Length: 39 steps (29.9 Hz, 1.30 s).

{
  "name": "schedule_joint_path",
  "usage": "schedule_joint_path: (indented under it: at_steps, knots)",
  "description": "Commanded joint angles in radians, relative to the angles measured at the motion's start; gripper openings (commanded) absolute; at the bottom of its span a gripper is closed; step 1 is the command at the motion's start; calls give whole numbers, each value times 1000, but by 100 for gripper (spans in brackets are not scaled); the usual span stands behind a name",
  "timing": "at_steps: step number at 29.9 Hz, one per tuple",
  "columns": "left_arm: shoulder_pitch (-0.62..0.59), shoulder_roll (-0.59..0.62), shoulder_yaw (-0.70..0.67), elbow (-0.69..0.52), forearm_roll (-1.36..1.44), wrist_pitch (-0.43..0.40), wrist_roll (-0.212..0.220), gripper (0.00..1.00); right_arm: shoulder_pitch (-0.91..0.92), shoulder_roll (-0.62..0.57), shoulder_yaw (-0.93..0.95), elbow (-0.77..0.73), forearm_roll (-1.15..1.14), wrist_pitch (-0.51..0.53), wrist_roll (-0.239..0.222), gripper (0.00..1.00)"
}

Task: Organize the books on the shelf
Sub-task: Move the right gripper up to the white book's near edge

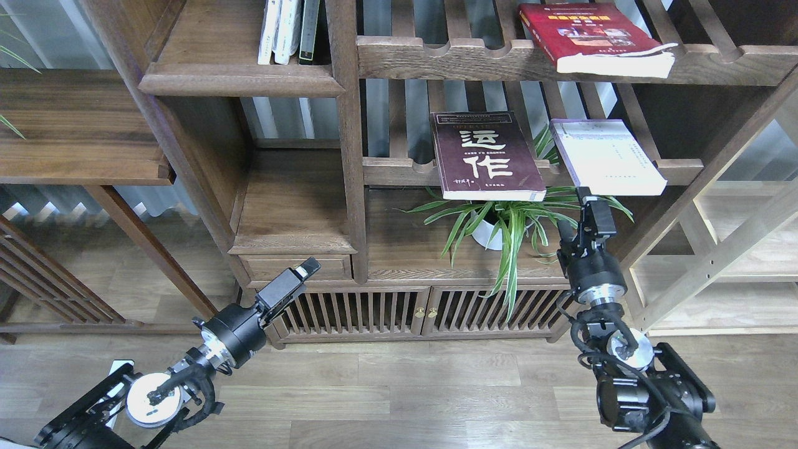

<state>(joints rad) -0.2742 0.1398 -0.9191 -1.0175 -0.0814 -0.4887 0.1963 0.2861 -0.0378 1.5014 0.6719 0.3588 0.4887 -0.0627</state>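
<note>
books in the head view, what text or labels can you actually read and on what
"运作" in big white characters: cover of the dark maroon book on the slatted rack.
Faint line of Latin letters above those characters: too blurred to read.
Small white signature and print below them: too small to read.
Red book: yellow title band and cover print, too small to read.
Lavender-white book: small vertical print, unreadable.
Upright books at top left: spine text unreadable.
</note>
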Motion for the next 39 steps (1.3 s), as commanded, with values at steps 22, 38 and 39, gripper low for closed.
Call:
schedule_joint_path:
  at_steps: [22,38,39]
  knots:
    - [-3,3,-26,-16,-8,0,0,99,71,-62,10,-78,-1,0,1,100]
    - [-3,4,-34,-23,-8,0,0,99,102,-63,6,-97,-3,0,40,100]
    - [-3,4,-34,-23,-8,0,0,99,107,-63,6,-100,-3,-13,40,100]
